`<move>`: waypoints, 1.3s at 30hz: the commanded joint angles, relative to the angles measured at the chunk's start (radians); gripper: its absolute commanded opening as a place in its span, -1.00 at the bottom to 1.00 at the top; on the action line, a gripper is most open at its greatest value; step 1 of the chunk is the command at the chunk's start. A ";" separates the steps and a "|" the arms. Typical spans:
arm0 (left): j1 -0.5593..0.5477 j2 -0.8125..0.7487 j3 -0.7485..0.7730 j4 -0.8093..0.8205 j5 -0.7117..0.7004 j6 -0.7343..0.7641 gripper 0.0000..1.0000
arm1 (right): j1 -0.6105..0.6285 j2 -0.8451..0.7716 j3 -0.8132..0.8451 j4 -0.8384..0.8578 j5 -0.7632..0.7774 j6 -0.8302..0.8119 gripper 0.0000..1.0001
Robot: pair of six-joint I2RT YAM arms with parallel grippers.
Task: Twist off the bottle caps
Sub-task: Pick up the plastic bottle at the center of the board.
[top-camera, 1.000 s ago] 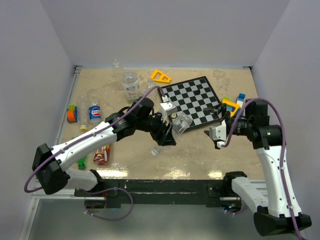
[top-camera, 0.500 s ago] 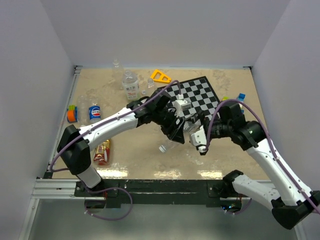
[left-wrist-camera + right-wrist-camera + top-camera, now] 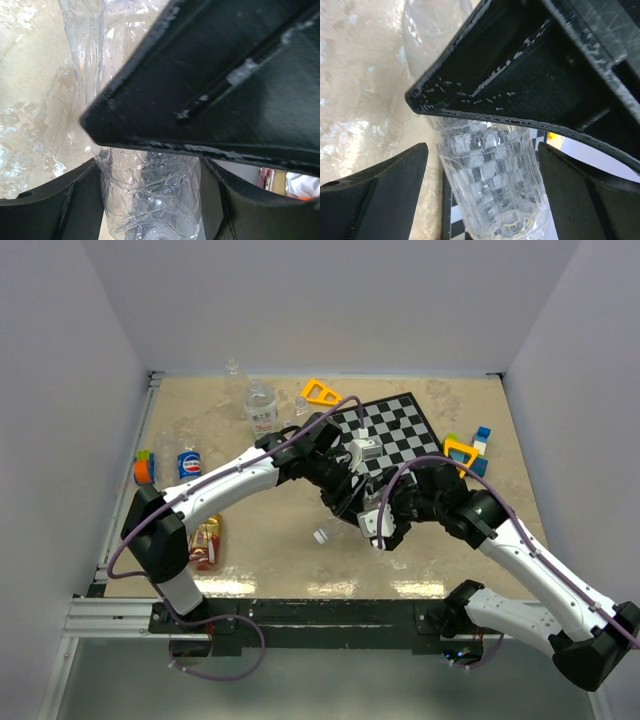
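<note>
A clear unlabelled bottle (image 3: 337, 524) hangs tilted over the middle of the table, its white cap (image 3: 321, 536) pointing down toward the near left. My left gripper (image 3: 350, 502) is shut on the bottle (image 3: 150, 195), both pads pressing its crinkled sides. From the right, my right gripper (image 3: 376, 530) straddles the same bottle (image 3: 490, 190) at its other end. It is open, with a gap showing on each side between fingers (image 3: 375, 200) and plastic. The cap is hidden in both wrist views.
A chessboard (image 3: 400, 425) lies just behind the grippers. Other bottles: a labelled clear one (image 3: 262, 410), a blue cola one (image 3: 189, 465), a red-yellow one (image 3: 204, 543). A yellow triangle (image 3: 321, 392) lies at the back and coloured blocks (image 3: 470, 450) at the right.
My right arm swung left from the chessboard's corner, and its fingers now straddle the bottle. The left arm shifted the held bottle slightly right and lower.
</note>
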 commanded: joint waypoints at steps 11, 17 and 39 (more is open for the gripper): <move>-0.028 -0.061 0.008 0.060 0.098 -0.001 -0.23 | 0.042 -0.036 -0.083 0.100 0.074 -0.107 -0.28; -0.003 -0.185 -0.117 0.166 0.004 -0.081 0.29 | 0.042 -0.050 -0.128 0.104 0.001 -0.099 -0.69; 0.023 -0.871 -0.505 0.275 -0.716 -0.131 1.00 | -0.121 -0.069 -0.203 0.257 -0.287 0.200 -0.74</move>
